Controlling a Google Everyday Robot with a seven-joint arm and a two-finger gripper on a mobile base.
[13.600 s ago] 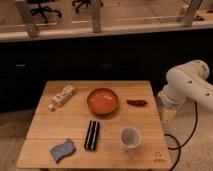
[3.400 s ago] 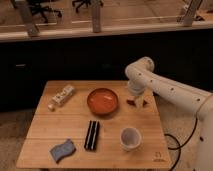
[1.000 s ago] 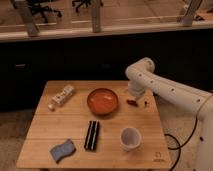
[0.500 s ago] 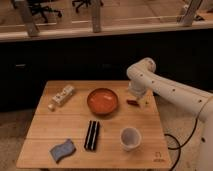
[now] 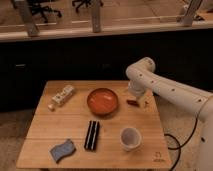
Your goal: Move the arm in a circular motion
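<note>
- Over the right rear part of the wooden table (image 5: 45, 127), the arm (image 5: 170, 90) reaches in from the right edge of the view, a thick white glossy tube with small dark dots along it.
- At its rounded elbow joint (image 5: 142, 70) the arm bends and drops steeply toward the tabletop.
- At the low end of that drop hangs the gripper (image 5: 137, 96), close above the table and near its right edge; I cannot tell whether it is open or closed.
- Just below the gripper, at its tip, lies a small red object (image 5: 132, 103); whether the two touch cannot be told.
- Just left of the gripper sits an orange-red bowl (image 5: 102, 101), upright on the table.
- Nearer the camera than the gripper, well apart from it, stands a white cup (image 5: 130, 138), mouth up.
- Left of the cup, and so nearer and left of the gripper, lies a black bar-shaped object (image 5: 92, 135), running front to back.
- Farther left and nearer, a blue sponge (image 5: 63, 150) lies by the front left corner.
- Far left of the gripper, past the bowl, a pale bottle-like object (image 5: 62, 95) lies on its side at a slant.
- Right of the table, below the arm, a dark cable (image 5: 172, 146) loops down.
- Behind the gripper run a dark low wall and a rail with posts (image 5: 96, 20).
</note>
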